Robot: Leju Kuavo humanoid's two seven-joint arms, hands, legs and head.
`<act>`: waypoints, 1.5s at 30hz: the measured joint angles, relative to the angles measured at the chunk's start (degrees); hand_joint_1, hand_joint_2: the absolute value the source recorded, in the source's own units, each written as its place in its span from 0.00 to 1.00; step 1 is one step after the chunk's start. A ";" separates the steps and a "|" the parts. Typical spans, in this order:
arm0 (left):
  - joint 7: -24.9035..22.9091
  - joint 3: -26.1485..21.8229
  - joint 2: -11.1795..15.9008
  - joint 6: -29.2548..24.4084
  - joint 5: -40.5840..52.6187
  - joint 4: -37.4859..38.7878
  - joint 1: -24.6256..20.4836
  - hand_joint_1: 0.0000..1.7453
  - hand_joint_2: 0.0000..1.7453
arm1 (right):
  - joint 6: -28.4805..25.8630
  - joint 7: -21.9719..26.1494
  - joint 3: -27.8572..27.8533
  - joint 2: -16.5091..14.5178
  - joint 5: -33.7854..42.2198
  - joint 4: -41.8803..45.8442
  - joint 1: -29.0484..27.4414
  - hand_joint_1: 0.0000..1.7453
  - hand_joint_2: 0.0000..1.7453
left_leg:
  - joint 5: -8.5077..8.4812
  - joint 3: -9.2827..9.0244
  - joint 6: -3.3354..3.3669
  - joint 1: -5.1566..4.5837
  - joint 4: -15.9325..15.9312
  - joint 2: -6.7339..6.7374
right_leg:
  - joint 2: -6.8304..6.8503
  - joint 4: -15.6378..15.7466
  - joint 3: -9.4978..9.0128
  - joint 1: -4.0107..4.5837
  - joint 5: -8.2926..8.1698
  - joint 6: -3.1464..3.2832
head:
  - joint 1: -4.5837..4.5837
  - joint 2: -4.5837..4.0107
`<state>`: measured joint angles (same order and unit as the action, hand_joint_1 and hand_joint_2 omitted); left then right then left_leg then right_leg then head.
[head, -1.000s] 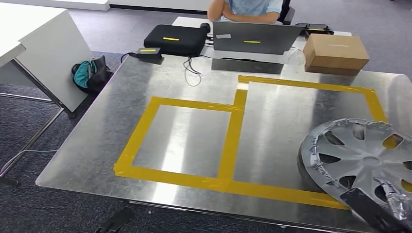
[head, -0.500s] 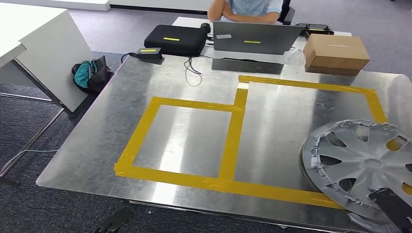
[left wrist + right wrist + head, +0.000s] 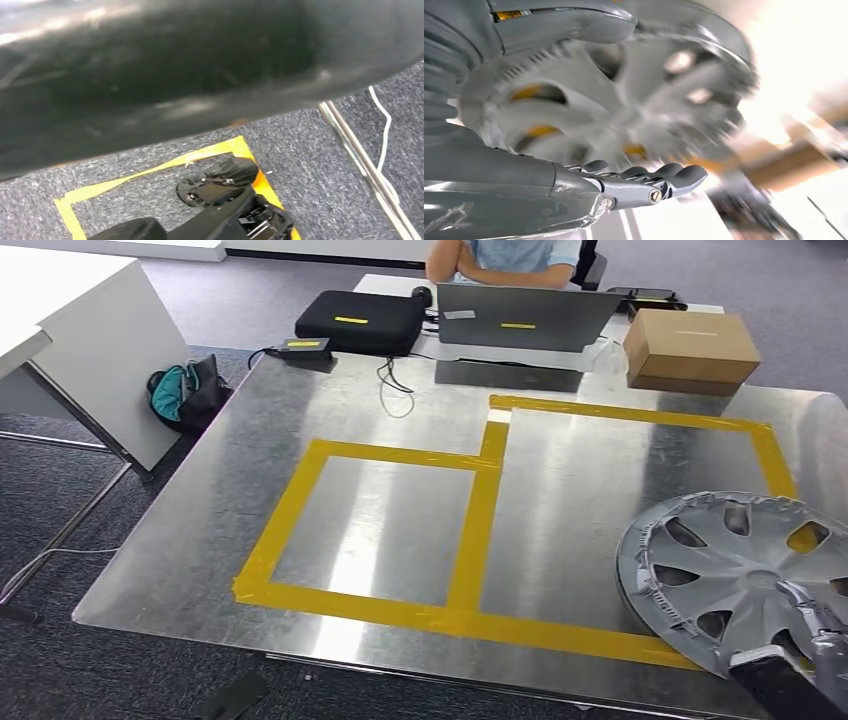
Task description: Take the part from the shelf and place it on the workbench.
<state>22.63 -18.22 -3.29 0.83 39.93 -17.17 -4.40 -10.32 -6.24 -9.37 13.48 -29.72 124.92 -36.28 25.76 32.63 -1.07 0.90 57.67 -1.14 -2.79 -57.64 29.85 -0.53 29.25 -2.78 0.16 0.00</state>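
Right hand [image 3: 800, 680] open by the silver wheel cover [image 3: 740, 570], fingers [image 3: 659, 177] off its rim. Cover lying on the tabletop [image 3: 400, 530], overlapping yellow tape [image 3: 480, 530]. Left fingers: cannot tell.

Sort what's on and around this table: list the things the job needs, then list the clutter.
Job:
hubcap, lying on the workbench
metal workbench
yellow tape outline

Clutter:
cardboard box
laptop
black case
bag on the floor
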 joint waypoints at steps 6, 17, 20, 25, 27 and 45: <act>-2.05 -0.61 -2.04 -2.65 -0.96 -0.66 1.15 0.00 0.00 | -12.75 5.69 6.66 -5.12 -17.45 6.44 -2.42 0.00 1.00 | 0.03 0.00 -0.05 0.01 -0.03 0.00 | -0.01 0.00 -0.02 0.02 0.08 0.11 | -0.01 0.00; -3.25 -1.48 -4.11 -1.59 -0.32 -3.26 1.71 0.00 0.00 | -27.85 8.37 15.68 -7.56 -30.90 11.38 -3.45 0.00 1.00 | 0.02 -0.04 -0.06 0.01 -0.03 0.00 | 0.01 0.00 -0.05 0.02 0.07 0.11 | -0.01 0.00; -3.24 -1.63 -4.52 -1.06 -0.25 -4.21 1.99 0.00 0.00 | -29.07 12.81 17.05 -9.30 -29.33 12.30 -3.65 0.00 1.00 | 0.02 -0.06 -0.08 0.02 -0.03 0.00 | 0.01 -0.01 -0.05 0.03 0.08 0.12 | -0.01 0.00; -3.20 -1.98 -4.87 -0.92 -0.32 -5.44 2.74 0.00 0.00 | -29.18 19.95 17.15 -13.42 -23.70 12.61 -4.88 0.00 1.00 | 0.03 -0.06 -0.08 0.03 -0.05 0.00 | -0.01 -0.01 -0.05 0.04 0.10 0.15 | -0.01 0.00; -3.20 -2.11 -4.95 -0.87 -0.33 -5.72 2.84 0.00 0.00 | -29.18 20.27 17.15 -14.40 -23.42 12.64 -5.06 0.00 1.00 | 0.03 -0.06 -0.08 0.02 -0.05 0.00 | -0.01 -0.01 -0.05 0.04 0.11 0.16 | -0.02 0.00; -0.47 -7.08 -6.17 -0.89 -0.92 -9.40 6.64 0.00 0.00 | -20.07 29.22 10.70 -23.56 -0.69 8.34 -11.07 0.00 0.00 | -1.14 -0.83 0.46 1.09 -1.85 1.94 | 2.61 -8.02 2.89 -1.68 2.99 -3.28 | -0.27 0.00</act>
<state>22.16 -25.30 -9.46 -0.07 39.01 -26.57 2.23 -30.39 22.98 1.33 -10.08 -30.42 133.26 -47.35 24.63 31.81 -0.61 2.00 55.82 0.80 -0.18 -65.67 32.75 -2.21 32.24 -6.06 -0.11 0.00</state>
